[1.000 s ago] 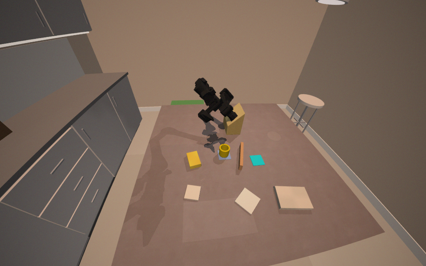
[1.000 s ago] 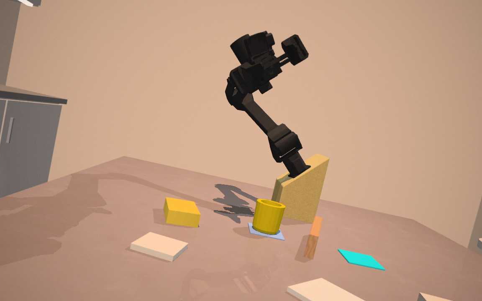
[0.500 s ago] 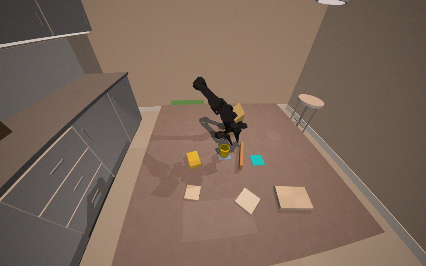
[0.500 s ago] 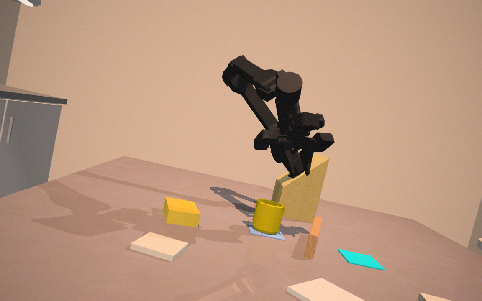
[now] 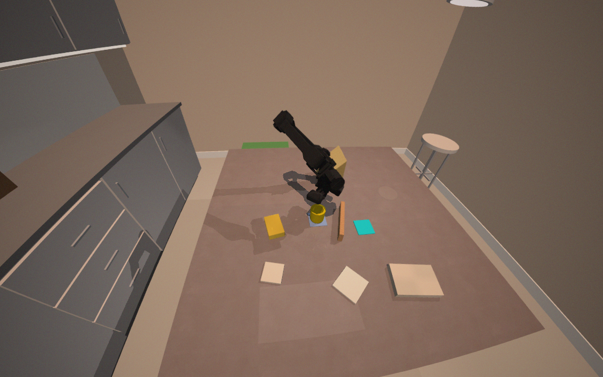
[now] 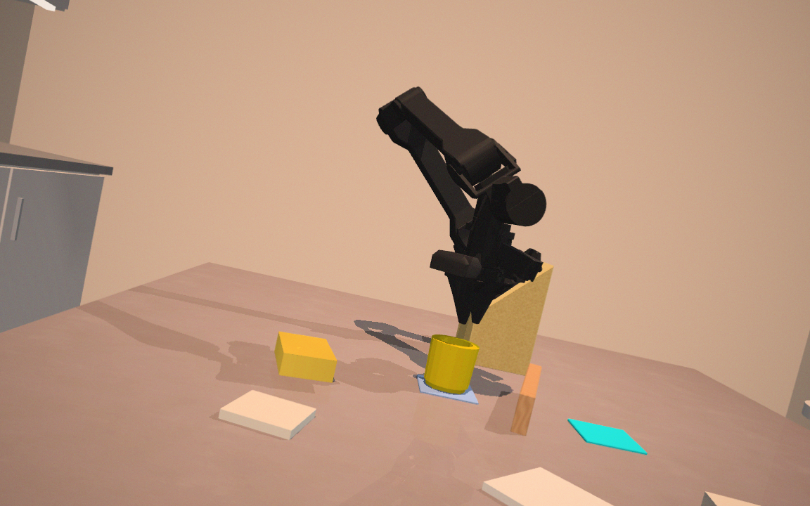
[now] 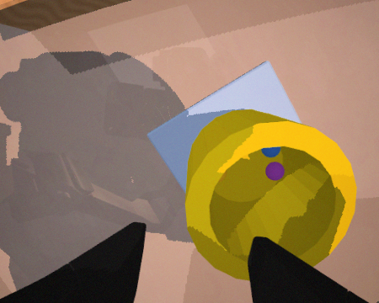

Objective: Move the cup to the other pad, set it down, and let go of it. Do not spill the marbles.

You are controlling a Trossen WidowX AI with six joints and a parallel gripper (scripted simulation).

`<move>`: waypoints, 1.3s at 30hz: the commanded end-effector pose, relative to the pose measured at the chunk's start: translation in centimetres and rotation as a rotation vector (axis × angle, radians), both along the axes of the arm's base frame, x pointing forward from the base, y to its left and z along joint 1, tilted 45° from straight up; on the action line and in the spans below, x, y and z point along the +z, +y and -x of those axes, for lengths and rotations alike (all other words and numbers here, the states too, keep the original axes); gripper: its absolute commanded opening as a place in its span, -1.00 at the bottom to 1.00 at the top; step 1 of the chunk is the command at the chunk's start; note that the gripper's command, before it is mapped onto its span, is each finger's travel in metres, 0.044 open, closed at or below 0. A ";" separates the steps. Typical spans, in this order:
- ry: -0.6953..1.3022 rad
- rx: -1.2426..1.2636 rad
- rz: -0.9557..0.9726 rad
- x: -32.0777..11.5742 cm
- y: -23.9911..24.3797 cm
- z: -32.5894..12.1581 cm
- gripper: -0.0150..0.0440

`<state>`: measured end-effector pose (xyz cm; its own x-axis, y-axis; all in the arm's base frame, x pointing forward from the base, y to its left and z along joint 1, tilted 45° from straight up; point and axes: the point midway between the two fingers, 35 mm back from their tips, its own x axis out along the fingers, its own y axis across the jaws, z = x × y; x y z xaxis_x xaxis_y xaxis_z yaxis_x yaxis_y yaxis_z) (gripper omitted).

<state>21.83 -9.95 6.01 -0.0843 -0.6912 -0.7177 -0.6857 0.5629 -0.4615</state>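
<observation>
A yellow cup [image 5: 317, 214] [image 6: 451, 366] [image 7: 198, 181] stands upright on the pale blue pad [image 5: 313, 224] [image 6: 465, 398] [image 7: 257, 90]. A blue marble [image 7: 270, 152] and a purple marble [image 7: 275, 171] show inside it in the wrist view; the rest of its floor is partly hidden. The other pad, a cyan one [image 5: 364, 227] [image 6: 606, 435], is bare. My gripper [image 6: 470, 320] [image 7: 198, 243] is partly open and empty, pointing down, with its tips above the cup's rim level. In the wrist view one fingertip overlaps the cup and the other is left of it. The fingertips are hidden in the top view.
A wooden bar [image 5: 341, 221] [image 6: 526, 403] [image 7: 50, 18] lies between the pads. A yellow block [image 5: 274, 225] [image 6: 305, 363] is left of the cup. A tall tan block [image 5: 339, 157] [image 6: 512, 333] stands behind. Flat cream slabs [image 5: 272, 273] [image 5: 350, 284] [image 5: 415, 280] lie toward the front.
</observation>
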 end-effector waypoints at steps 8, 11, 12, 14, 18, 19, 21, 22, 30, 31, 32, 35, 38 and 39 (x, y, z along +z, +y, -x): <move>0.011 0.004 0.004 -0.9 -1.0 0.0 0.07; 0.011 0.004 0.003 -1.3 -1.4 0.0 0.07; 0.011 0.004 0.003 -1.4 -1.5 0.0 0.07; 0.011 0.004 0.003 -1.6 -1.7 0.0 0.07; 0.011 0.004 0.003 -2.1 -2.2 0.1 0.07; 0.011 0.004 0.003 -2.2 -2.3 0.1 0.07; 0.011 0.004 0.004 -2.4 -2.5 0.1 0.07; 0.011 0.004 0.004 -2.6 -2.6 0.1 0.07; 0.011 0.004 0.006 -3.4 -3.5 0.3 0.07; 0.011 0.004 0.006 -3.5 -3.7 0.3 0.07; 0.011 0.004 0.006 -3.6 -3.8 0.4 0.07; 0.011 0.004 0.008 -3.9 -4.1 0.5 0.07; 0.012 0.004 0.009 -4.2 -4.5 0.6 0.07; 0.012 0.004 0.009 -4.2 -4.5 0.6 0.07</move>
